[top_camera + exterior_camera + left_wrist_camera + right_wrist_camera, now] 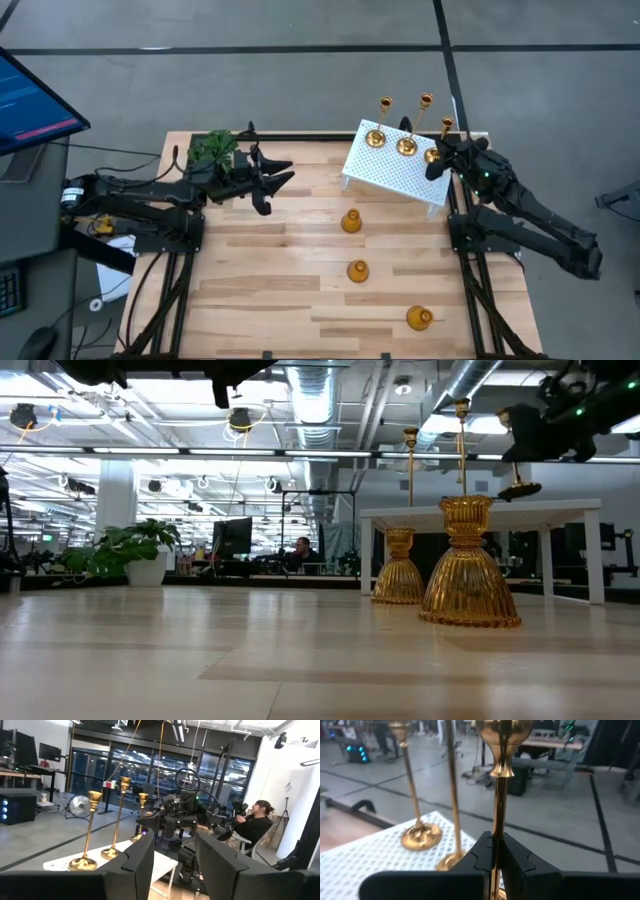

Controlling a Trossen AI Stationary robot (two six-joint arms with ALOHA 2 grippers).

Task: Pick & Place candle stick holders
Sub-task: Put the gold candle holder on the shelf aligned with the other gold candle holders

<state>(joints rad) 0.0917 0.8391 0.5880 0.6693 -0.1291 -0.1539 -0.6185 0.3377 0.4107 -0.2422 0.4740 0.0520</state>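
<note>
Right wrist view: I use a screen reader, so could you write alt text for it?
The right gripper is shut on the thin stem of a tall brass candle stick. Two more brass sticks stand behind on the white perforated stand.

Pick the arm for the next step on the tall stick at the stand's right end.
Right. The right gripper is shut on that tall candlestick at the white stand. The left gripper hangs open by the plant, well off.
</note>
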